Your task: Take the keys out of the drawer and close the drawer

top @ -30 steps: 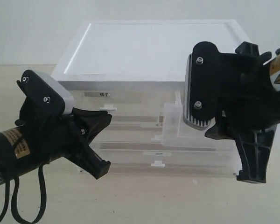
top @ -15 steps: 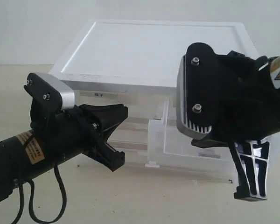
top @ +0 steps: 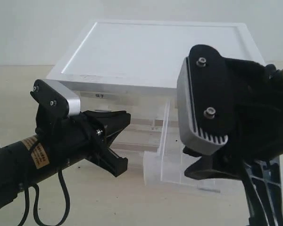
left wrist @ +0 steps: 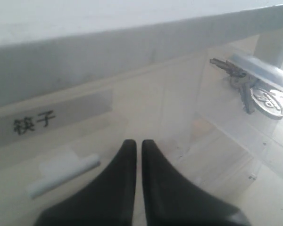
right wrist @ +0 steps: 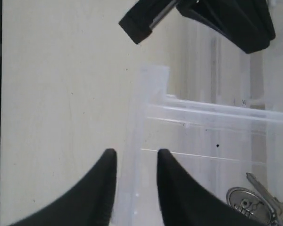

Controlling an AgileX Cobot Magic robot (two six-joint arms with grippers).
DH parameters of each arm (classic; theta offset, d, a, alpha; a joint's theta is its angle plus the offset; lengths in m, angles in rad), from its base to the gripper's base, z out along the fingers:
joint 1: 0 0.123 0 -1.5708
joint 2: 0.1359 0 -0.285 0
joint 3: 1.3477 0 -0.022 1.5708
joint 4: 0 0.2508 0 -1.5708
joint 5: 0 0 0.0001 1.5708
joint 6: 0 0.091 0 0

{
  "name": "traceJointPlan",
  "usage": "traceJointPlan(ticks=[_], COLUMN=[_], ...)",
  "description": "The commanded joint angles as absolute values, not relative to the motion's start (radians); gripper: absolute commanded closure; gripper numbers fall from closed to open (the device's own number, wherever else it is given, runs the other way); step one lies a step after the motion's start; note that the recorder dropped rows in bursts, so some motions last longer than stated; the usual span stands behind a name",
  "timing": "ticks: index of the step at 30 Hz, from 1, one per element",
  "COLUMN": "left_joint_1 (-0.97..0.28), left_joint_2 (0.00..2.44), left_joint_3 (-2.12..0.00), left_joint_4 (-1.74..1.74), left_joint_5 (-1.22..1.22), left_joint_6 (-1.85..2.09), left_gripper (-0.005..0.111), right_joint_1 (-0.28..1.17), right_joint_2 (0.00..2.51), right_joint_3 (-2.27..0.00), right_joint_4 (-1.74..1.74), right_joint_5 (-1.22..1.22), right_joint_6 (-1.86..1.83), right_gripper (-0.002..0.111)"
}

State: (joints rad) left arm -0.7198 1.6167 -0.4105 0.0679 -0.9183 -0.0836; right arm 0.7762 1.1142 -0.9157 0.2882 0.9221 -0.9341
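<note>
Opened, not yet emptied: the drawer [top: 162, 162] stands pulled well out of the white-topped cabinet [top: 151, 52], with the keys [left wrist: 254, 92] lying untouched on its floor. The right gripper [right wrist: 136, 153] hangs with jaws parted astride the drawer's front wall (gripping nothing, as far as I can see). The left gripper [left wrist: 138, 143], jaws pressed together and empty, points at the labelled drawer [left wrist: 52, 117] alongside. Lifting out the keys and shutting the drawer remain.
</note>
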Motion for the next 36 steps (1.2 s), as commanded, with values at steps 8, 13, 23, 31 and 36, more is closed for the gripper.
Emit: traceJointPlan(ticks=[8, 13, 23, 31, 36], left_joint_1=[-0.719, -0.719, -0.719, -0.719, -0.719], left_joint_2=[1.617, 1.617, 1.606, 1.537, 1.507], left_joint_3=[-0.412, -0.412, -0.399, -0.342, -0.338], left_joint_4=[0.067, 0.067, 0.067, 0.067, 0.064], left_joint_5=[-0.913, -0.905, -0.882, -0.882, -0.888], left_joint_6=[-0.075, -0.059, -0.034, -0.036, -0.036], left_gripper=[0.102, 0.102, 0.102, 0.102, 0.102], right_joint_1=[0.778, 0.778, 0.769, 0.506, 0.412], right_joint_2=[0.966, 0.97, 0.97, 1.01, 1.083], right_joint_3=[-0.92, -0.92, -0.889, -0.806, -0.803], right_joint_4=[-0.076, -0.74, -0.911, -0.766, -0.631], right_joint_5=[0.742, 0.816, 0.971, 0.684, 0.585], right_joint_6=[-0.398, 0.276, 0.533, 0.581, 0.466], right_gripper=[0.081, 0.094, 0.108, 0.108, 0.108])
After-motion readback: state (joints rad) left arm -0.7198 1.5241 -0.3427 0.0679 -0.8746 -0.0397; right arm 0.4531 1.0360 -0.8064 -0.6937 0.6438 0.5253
